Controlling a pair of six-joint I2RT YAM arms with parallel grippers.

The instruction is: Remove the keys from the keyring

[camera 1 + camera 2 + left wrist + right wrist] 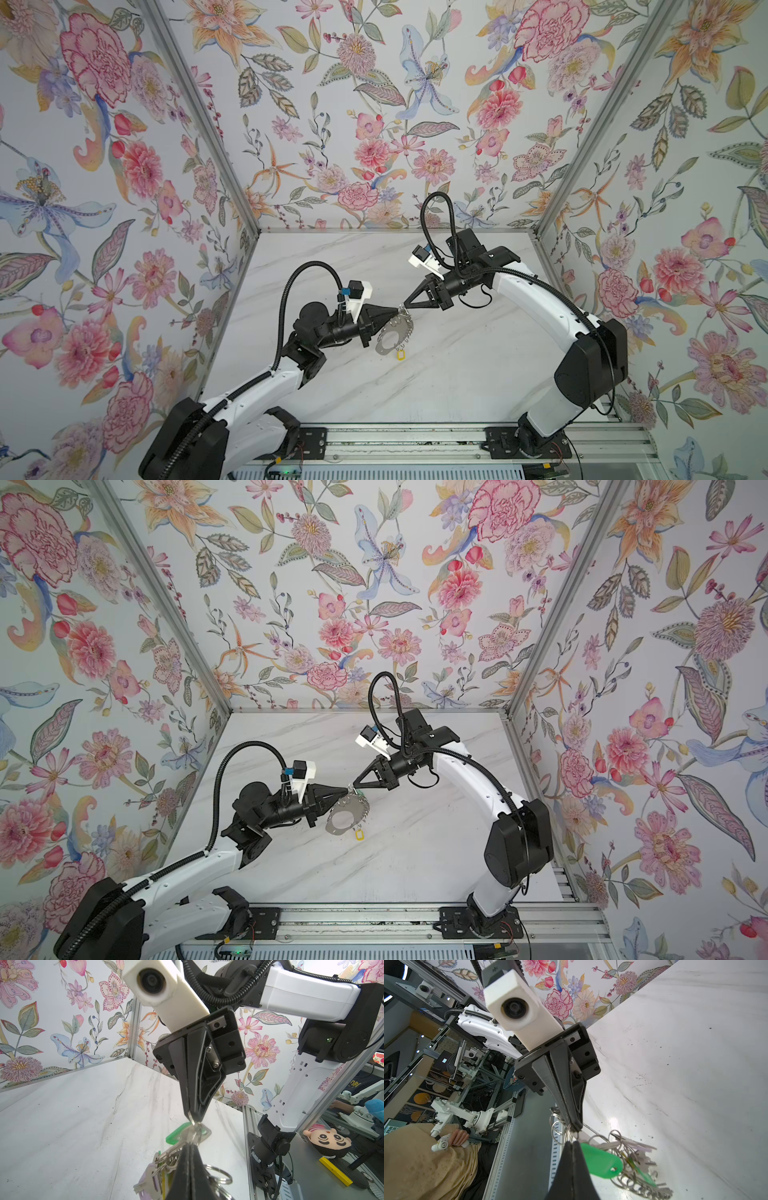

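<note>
We have both hands tip to tip above the desk [457,374], meeting at the upper edge of the keyring [392,334]. The left hand [396,311] reaches in from the left. The right hand [406,306] comes from the right and further back, so the two lie almost along one line with hardly any gap between them.

Both hands are shut. The left pinches the keyring at its ringed edge. The right pinches a wire ring [192,1121] right beside the green tag [602,1162].

The keyring hangs tilted from this pinch, with its long axis running away from the tips toward the front rail. A yellow tag [400,355] dangles at its low end, and the rest of the keys [639,1159] are bunched below the green one. We cannot tell whether the low end touches the desk.

We judge the next move turns on that shared line. The green-tagged key sits on the right hand's side of the pinch, so the right hand is the one to draw it off while the left holds the keyring steady. The risk we see is the thin wire slipping from the tips.
</note>
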